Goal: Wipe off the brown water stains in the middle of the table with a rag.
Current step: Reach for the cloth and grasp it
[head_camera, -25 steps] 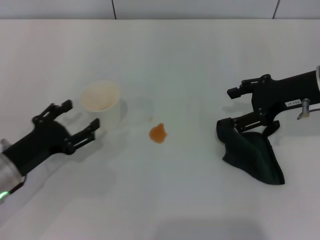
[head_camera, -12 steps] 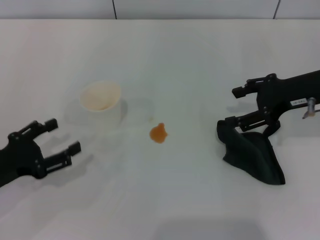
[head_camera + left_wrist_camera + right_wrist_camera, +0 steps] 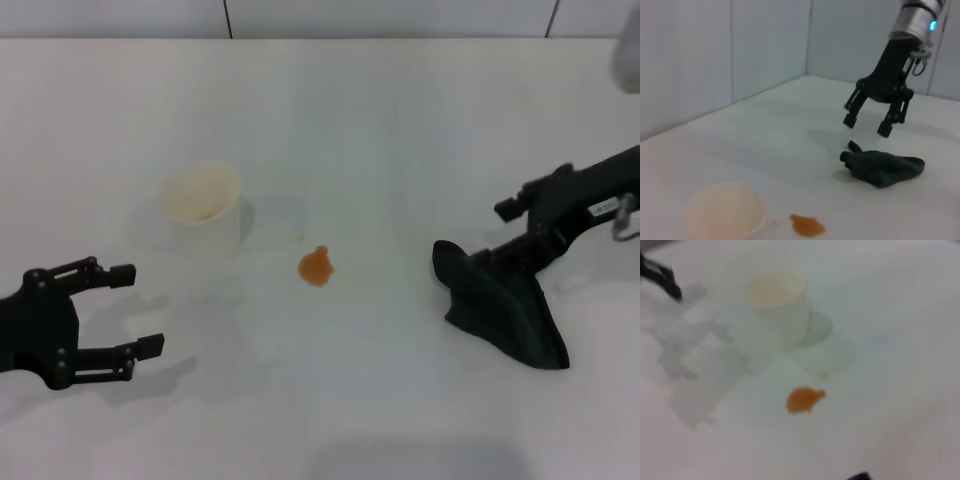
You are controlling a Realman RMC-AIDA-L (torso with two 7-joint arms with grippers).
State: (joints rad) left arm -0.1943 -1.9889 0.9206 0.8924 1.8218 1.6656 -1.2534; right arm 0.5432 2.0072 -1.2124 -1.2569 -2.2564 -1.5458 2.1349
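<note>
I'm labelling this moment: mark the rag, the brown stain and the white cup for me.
rag (image 3: 505, 312), head view, middle of the dark cloth.
brown stain (image 3: 316, 266), head view, centre of the blob.
white cup (image 3: 203, 207), head view, on its side wall.

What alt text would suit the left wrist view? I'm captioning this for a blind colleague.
An open black right gripper hangs just above a crumpled dark rag lying on a white table. Nearer the camera, a small brown water stain sits beside a white cup.
</note>
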